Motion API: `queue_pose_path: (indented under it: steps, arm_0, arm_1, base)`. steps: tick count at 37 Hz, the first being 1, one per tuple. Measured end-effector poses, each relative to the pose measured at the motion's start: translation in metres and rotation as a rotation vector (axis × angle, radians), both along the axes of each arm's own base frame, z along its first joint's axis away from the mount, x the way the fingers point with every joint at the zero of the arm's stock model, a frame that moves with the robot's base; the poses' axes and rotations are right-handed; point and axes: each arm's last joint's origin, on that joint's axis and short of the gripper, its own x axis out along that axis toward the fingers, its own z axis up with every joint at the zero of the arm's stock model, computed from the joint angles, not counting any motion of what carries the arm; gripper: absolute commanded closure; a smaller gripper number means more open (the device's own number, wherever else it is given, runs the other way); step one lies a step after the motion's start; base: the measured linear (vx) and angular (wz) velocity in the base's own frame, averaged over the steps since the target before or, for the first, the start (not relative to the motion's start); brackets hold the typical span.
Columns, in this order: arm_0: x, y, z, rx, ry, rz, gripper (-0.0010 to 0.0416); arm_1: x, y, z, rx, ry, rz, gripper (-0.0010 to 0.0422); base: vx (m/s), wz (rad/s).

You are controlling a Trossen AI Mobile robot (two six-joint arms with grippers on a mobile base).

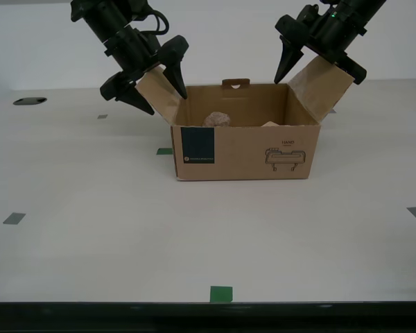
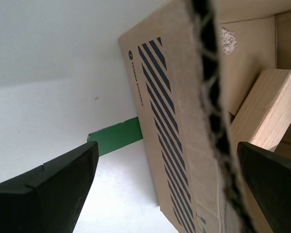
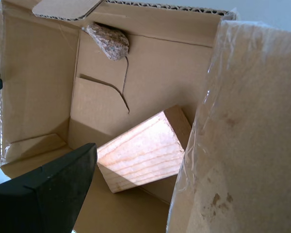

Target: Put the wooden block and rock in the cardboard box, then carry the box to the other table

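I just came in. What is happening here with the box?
The rock and the wooden block lie inside the cardboard box, which stands on the white table. My second gripper and my first gripper each straddle one side flap of the box, jaws open.

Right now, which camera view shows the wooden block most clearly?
The first wrist view: the wooden block lies tilted inside the cardboard box, with its top face and layered end in sight. The second wrist view shows only part of it past the box wall. The exterior view shows just a pale corner above the rim.
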Motion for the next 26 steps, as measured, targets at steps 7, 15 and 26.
queue_pose_path:
  steps: [7,15,26]
  arm_0:
    - [-0.0002,0.0007,0.0001,0.000,0.004,-0.003,0.0016]
    - [-0.0032,0.0004,-0.0006,-0.006,0.037,-0.003,0.0021]
    - [-0.0042,0.0006,-0.0008,-0.008,0.048,-0.004,0.0104]
  arm_1:
    - [0.0000,-0.0002,0.0004,-0.001,-0.001,0.000,0.0023]
    - [0.0000,-0.0002,0.0004,-0.001,-0.001,0.000,0.0023]
    - [-0.0002,-0.0001,0.0005,-0.001,0.005,0.008,0.0023]
  base:
    - [0.000,0.000]
    - [0.000,0.000]
    - [0.000,0.000]
